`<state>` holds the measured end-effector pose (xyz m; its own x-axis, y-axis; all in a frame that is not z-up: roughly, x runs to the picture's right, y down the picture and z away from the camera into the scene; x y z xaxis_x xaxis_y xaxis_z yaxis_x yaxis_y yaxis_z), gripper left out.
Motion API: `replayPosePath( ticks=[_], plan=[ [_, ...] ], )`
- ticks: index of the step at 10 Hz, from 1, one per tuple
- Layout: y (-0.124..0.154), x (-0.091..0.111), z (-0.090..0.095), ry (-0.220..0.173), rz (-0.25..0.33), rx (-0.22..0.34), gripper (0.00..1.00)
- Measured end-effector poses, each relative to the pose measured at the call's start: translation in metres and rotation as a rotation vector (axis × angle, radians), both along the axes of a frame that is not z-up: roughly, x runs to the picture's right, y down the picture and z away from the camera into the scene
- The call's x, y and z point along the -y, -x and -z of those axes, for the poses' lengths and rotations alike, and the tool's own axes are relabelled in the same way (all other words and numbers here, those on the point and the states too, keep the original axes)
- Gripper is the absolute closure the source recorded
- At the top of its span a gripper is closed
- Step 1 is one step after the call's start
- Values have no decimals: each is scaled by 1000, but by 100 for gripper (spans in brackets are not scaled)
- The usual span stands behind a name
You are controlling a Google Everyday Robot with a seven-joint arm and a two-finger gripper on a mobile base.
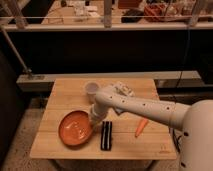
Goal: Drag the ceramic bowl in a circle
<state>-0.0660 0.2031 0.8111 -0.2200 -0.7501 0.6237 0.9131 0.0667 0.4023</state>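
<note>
An orange ceramic bowl (76, 128) sits on the wooden table (60, 95) at the front left. My white arm reaches in from the right, and my gripper (97, 119) is at the bowl's right rim, touching or just above it.
A clear plastic cup (91, 90) stands at the back middle of the table. A black bar-shaped object (106, 135) lies just right of the bowl. A carrot (141, 127) lies at the right. A small packet (124, 90) lies behind the arm.
</note>
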Motion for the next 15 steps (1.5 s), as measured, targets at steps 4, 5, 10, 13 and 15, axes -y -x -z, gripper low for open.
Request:
replayPosePath(
  ticks=[4,5,10,13,15],
  plan=[
    [61,-17,7,13,163,104,100],
    [81,-16,6,8,204,134,100],
    [139,30,-19,-53,302,213,100],
    [124,64,-46,-75,233,174,100],
    [95,69,-52,-73,167,120,100]
  ],
)
